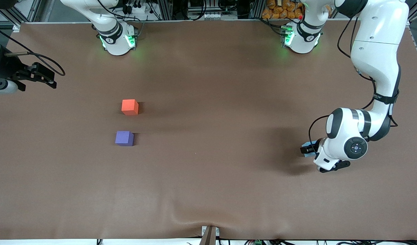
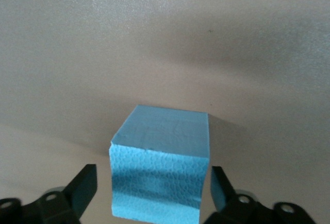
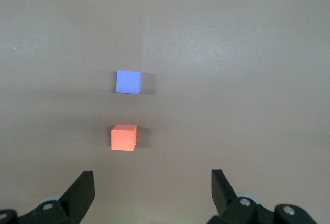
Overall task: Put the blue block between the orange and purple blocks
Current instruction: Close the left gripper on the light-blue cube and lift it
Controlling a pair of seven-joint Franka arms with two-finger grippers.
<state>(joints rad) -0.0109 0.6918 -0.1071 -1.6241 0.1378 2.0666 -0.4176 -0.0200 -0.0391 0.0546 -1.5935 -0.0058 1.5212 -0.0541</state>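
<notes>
The blue block (image 1: 309, 154) sits on the brown table toward the left arm's end. My left gripper (image 1: 308, 149) is low around it and open. In the left wrist view the gripper (image 2: 153, 177) has one finger on each side of the block (image 2: 160, 147), with a small gap showing at each. The orange block (image 1: 130, 107) and the purple block (image 1: 124, 138) stand toward the right arm's end, the purple one nearer the front camera. My right gripper (image 1: 45, 76) waits open and empty. In its wrist view the gripper (image 3: 153, 180) faces the orange (image 3: 124, 137) and purple (image 3: 128, 81) blocks.
The gap between the orange and purple blocks is about one cube wide. A brown cloth (image 1: 208, 170) covers the table. A small bracket (image 1: 210, 234) sits at its front edge. The arm bases (image 1: 118, 37) stand along the back edge.
</notes>
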